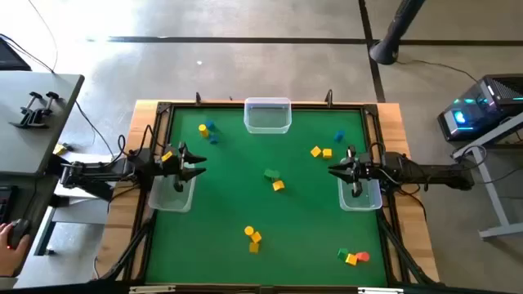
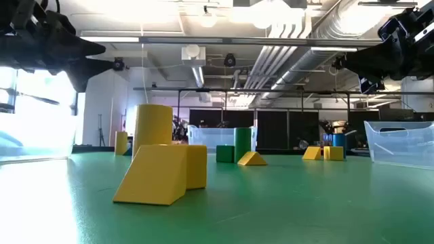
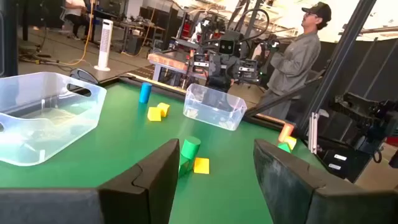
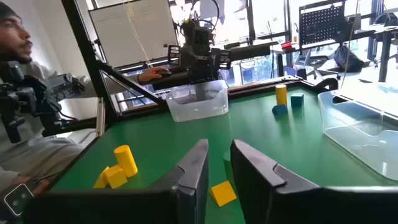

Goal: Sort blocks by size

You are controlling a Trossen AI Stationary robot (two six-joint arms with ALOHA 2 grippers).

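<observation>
Small blocks lie scattered on the green table [image 1: 229, 212]: a green one [image 1: 270, 173] and a yellow one [image 1: 279, 185] at the middle, three yellow ones nearer, a green, orange and red group [image 1: 352, 257] near right, two yellow ones [image 1: 321, 152] and a blue one [image 1: 339, 136] far right, and yellow and blue ones [image 1: 207, 131] far left. My left gripper [image 1: 200, 170] hovers open above the left bin's inner edge, its fingers [image 3: 155, 177] pointing toward the middle blocks [image 3: 189, 149]. My right gripper [image 1: 333, 171] hovers opposite with a narrow gap [image 4: 219, 165] and nothing between its fingers.
Three clear bins stand on the table: one at the left edge [image 1: 172, 194], one at the right edge [image 1: 359, 194], one at the far middle [image 1: 267, 114]. A person [image 3: 301, 59] stands beyond the table's side. A raised black rim [image 1: 147, 110] frames the table's green surface.
</observation>
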